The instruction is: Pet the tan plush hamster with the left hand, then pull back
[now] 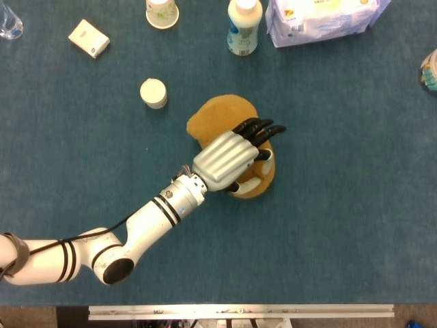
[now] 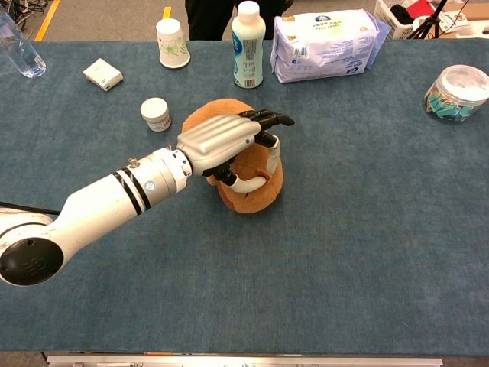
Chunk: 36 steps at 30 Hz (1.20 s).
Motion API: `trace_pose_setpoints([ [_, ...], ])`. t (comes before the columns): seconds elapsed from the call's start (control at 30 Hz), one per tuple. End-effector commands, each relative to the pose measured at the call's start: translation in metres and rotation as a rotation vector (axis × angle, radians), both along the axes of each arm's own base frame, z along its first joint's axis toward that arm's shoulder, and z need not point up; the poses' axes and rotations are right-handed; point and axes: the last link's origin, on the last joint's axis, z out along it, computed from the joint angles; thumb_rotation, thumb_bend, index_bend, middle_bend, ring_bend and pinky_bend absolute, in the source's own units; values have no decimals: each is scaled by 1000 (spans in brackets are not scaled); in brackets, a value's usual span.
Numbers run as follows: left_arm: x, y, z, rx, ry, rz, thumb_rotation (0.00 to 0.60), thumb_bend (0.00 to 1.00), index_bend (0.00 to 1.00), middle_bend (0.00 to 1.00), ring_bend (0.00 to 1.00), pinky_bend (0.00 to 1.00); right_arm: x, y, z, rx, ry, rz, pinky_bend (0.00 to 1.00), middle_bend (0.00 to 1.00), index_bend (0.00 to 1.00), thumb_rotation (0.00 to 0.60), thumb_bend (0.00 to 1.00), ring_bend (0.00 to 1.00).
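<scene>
Hamster: tan plush hamster (image 1: 222, 116) at frame centre, under the left hand (image 1: 224, 160).
Fingers: black fingers (image 1: 258, 130) extended side by side, held out past its edge.

A blue-carpeted table (image 2: 367, 252) carries a plush hamster (image 2: 263, 191) mid-table; along the far edge stand a paper cup (image 2: 172, 43), lotion bottle (image 2: 249, 46), wipes pack (image 2: 325, 44) and small box (image 2: 102, 74).
</scene>
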Motion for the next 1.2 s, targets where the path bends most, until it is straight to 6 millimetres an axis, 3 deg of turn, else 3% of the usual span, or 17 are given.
trace_pose_setpoints([
  [0.03,-1,0,0,0,0,3,600,375,557,104,0,114,0,0,-1,3,1,-1,224,230,311,600,0,73],
  [0.3,-2,-2,0,-7,-2,7,600,379,610,132,0,148,-1,-1,-2,8,-1,-5,223,230,311,600,0,73],
  [0.37,-2,-2,0,-12,-4,2,600,379,558,126,0,148,-1,-1,-2,8,-1,-5,223,230,311,600,0,73],
  [0.53,-1,-3,2,-27,-15,-6,600,379,285,114,0,148,-2,-1,-2,9,-1,-5,223,230,311,600,0,74],
  [0.7,0,-3,2,-32,-19,-12,600,378,205,110,0,148,-2,-1,-2,9,-3,-6,223,230,311,600,0,74],
  [0.9,-2,-3,1,-29,-11,-8,600,378,276,106,0,148,-4,-1,-3,13,-4,-11,223,230,311,600,0,73],
  [1.03,0,-2,1,-17,-15,-9,600,378,442,106,0,148,-3,-1,-4,14,-5,-9,224,230,310,600,0,73],
  [1.2,0,-2,0,-10,-14,-8,600,378,564,111,0,157,-3,-1,-4,15,-4,-9,224,230,310,600,0,74],
])
